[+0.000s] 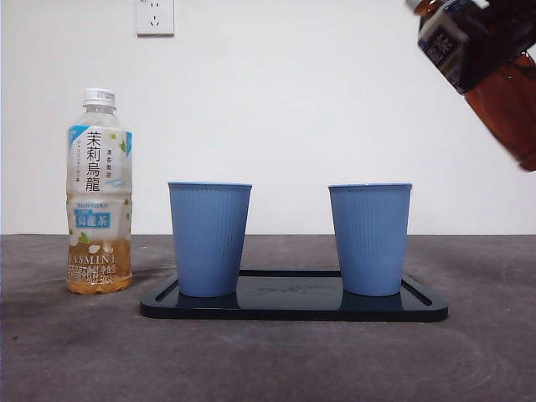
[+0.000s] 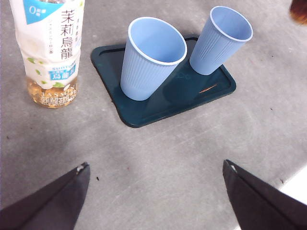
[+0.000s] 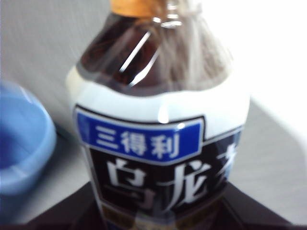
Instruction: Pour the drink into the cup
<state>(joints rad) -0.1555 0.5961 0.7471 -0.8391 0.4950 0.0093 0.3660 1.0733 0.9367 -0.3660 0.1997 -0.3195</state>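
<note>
Tray (image 1: 293, 308) sits nearest, carrying two blue cups (image 1: 370, 239). Dark tea bottle (image 3: 160, 139) rides tilted, high above right cup, clenched in right gripper (image 3: 158, 211). Looks full: heavy, sloshing, slick plastic; mid-label grip suits. Left gripper (image 2: 156, 191) released, idle over the table.

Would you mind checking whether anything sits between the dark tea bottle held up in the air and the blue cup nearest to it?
Nothing visible does. The right gripper holds the dark tea bottle tilted, high above and to the side of the nearer blue cup on the tray. Only open air lies between them. The cup's mouth is uncovered.
</note>
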